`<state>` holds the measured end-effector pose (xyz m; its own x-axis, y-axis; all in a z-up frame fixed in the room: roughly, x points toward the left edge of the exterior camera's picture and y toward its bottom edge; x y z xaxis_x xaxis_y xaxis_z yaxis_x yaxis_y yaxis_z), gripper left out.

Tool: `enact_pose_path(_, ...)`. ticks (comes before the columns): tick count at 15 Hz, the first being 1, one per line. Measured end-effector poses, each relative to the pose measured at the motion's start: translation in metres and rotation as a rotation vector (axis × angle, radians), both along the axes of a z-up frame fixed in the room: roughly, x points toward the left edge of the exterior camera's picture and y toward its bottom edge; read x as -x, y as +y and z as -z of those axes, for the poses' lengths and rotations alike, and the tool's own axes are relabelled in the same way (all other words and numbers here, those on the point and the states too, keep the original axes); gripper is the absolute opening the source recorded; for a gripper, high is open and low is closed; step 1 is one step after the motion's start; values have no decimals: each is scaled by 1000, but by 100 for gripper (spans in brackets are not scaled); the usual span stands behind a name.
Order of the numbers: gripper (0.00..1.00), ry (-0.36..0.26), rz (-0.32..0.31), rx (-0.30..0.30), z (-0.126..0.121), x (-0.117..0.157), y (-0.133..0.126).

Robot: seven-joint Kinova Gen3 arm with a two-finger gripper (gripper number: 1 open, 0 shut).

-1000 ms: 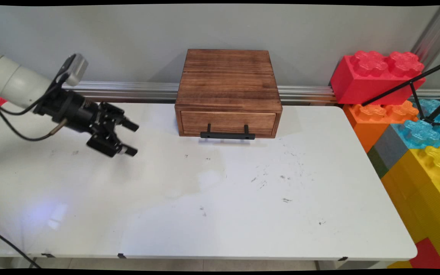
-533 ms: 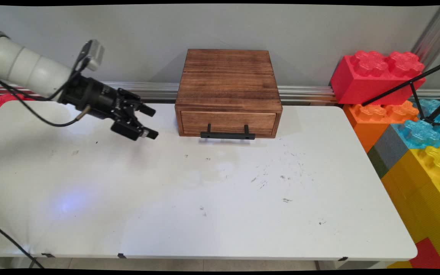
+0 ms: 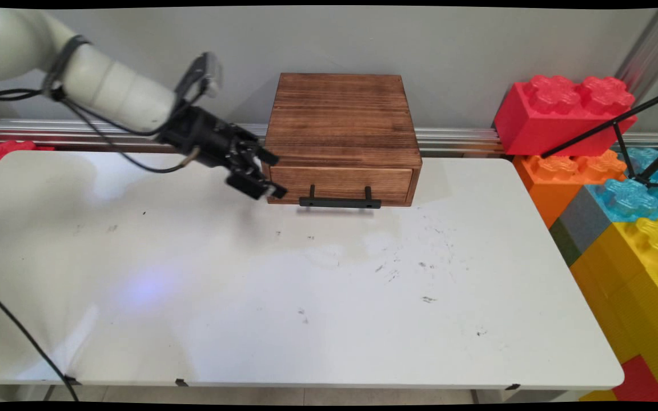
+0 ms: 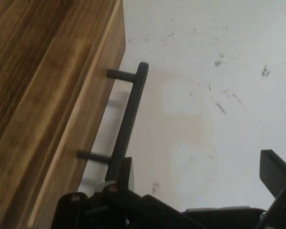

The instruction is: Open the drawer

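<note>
The arm (image 3: 106, 91) reaches in from the left over the tabletop's (image 3: 306, 297) far edge. Its gripper (image 3: 272, 174) hangs just off the surface at the left front corner of the box (image 3: 340, 120). The fingers (image 4: 276, 171) stand wide apart and hold nothing. In the hand view one finger shows near the handle's closer end and the other stands well out over the bare tabletop. From the main view I cannot tell whether the gripper touches the box's corner or only hangs in front of it.

The box sits at the middle of the far edge, against the rail (image 3: 460, 140) along the wall. Its drawer (image 3: 340, 182) is shut, the front flush with the box. The black handle (image 3: 340, 201) runs along the drawer's lower front, standing off on two short posts. Nothing grips it yet.

The rest of the tabletop carries only dark scuff marks (image 3: 420, 265).

Off the right edge stands a stack of big toy bricks (image 3: 614, 188), red on top, then orange, blue and yellow. Black tripod legs (image 3: 620, 123) cross in front of them.
</note>
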<state>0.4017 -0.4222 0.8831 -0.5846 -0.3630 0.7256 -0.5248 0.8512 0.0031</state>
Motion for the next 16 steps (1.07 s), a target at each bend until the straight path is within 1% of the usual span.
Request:
enact_pose_path(2,100,-15,3,-1,0,17,-12)
enact_pose_path(4,100,-42,3,-7,2,39,-26)
enact_pose_path(7,100,-78,1,-23,7,67,-40)
enact_pose_path(10,100,-110,5,-27,13,86,-49)
enact_pose_path(12,100,-144,9,-26,18,103,-57)
enact_pose_path(16,100,-196,12,-32,30,123,-67)
